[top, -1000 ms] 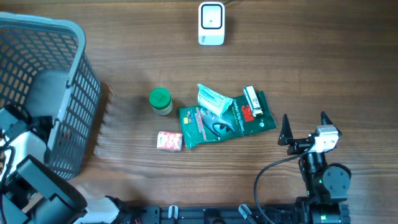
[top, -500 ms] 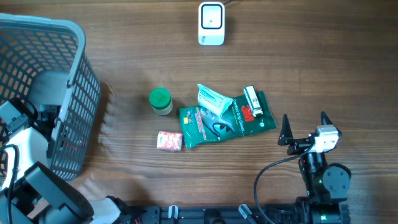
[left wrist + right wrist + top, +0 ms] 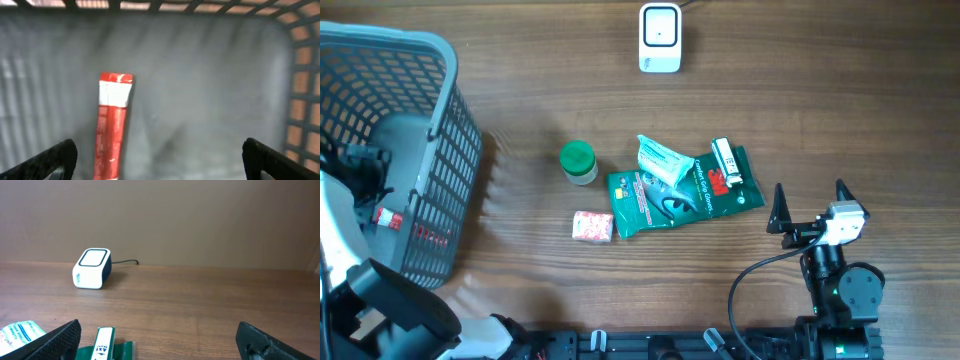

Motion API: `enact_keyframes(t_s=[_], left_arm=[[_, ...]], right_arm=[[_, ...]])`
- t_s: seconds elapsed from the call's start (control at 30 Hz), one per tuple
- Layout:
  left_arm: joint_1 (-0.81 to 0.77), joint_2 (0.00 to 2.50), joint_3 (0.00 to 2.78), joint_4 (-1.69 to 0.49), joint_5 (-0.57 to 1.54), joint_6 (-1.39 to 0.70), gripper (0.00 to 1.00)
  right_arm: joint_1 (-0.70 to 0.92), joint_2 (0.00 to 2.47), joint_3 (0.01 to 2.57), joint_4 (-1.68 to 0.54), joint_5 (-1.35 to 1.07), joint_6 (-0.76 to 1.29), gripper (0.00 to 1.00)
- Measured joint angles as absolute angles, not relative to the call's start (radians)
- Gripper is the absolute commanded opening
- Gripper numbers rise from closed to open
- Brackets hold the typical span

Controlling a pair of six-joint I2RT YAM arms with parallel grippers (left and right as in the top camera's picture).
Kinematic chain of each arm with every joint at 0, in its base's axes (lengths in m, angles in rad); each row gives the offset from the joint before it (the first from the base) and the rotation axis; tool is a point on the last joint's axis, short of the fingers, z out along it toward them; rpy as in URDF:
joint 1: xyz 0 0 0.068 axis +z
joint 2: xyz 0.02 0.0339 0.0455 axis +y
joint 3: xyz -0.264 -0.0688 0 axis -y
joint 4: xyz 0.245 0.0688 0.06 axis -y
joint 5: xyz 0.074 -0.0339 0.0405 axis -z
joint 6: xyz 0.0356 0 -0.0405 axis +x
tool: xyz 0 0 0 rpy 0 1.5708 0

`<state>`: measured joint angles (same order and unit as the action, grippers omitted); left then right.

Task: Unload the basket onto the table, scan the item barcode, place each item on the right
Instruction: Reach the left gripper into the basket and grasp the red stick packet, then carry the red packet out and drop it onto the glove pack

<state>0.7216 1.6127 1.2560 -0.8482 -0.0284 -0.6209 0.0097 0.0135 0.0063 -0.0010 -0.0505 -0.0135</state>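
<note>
A red and white tube (image 3: 112, 125) lies on the grey floor of the basket (image 3: 438, 60), and shows through the mesh as the red tube (image 3: 386, 217) in the overhead view. My left gripper (image 3: 160, 152) hangs above it inside the basket, open and holding nothing. The white barcode scanner (image 3: 660, 38) stands at the table's far edge; the right wrist view shows the scanner (image 3: 91, 268) too. My right gripper (image 3: 810, 195) rests open and empty near the front right, facing the scanner.
In mid-table lie a green-lidded jar (image 3: 578, 162), a pink packet (image 3: 592, 227), a green 3M pack (image 3: 680, 195), a white-teal pouch (image 3: 662, 160) and a small white box (image 3: 725, 162). The basket's mesh wall (image 3: 302, 75) rises on the right of my left gripper.
My left gripper has opened above the red tube, which lies in the basket. The left arm shifted a little over the basket. The right arm has not moved.
</note>
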Motion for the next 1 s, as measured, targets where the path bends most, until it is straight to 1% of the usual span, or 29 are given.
enact_keyframes(t_s=[0.27,0.37,0.43,0.47,0.5,0.53,0.63,0.73,0.9,1.0], left_arm=[[0.722,1.803,1.256,-0.887,-0.04,-0.535,1.0],[0.722,1.82,1.23,-0.867,-0.045,-0.529,1.0],[0.722,1.82,1.167,-0.831,-0.059,-0.525,1.0],[0.722,1.806,1.149,-0.804,-0.067,-0.524,0.92],[0.722,1.796,1.129,-0.778,-0.076,-0.521,0.31],[0.722,1.771,1.089,-0.739,-0.094,-0.522,0.04],[0.746,1.741,1.035,-0.692,-0.119,-0.525,0.04],[0.753,1.74,1.04,-0.689,-0.119,-0.521,0.04],[0.753,1.725,1.122,-0.823,-0.086,-0.516,0.04],[0.753,1.595,1.185,-0.819,-0.044,-0.513,0.04]], right_arm=[[0.01,0.014,0.006,-0.001,-0.051,-0.014,1.0],[0.01,0.014,0.006,-0.001,-0.051,-0.014,1.0],[0.01,0.014,0.006,-0.001,-0.051,-0.014,1.0],[0.01,0.014,0.006,-0.001,-0.051,-0.014,1.0],[0.01,0.014,0.006,-0.001,-0.051,-0.014,1.0],[0.01,0.014,0.006,-0.001,-0.051,-0.014,1.0],[0.01,0.014,0.006,-0.001,-0.051,-0.014,1.0],[0.01,0.014,0.006,-0.001,-0.051,-0.014,1.0],[0.01,0.014,0.006,-0.001,-0.051,-0.014,1.0],[0.01,0.014,0.006,-0.001,-0.051,-0.014,1.0]])
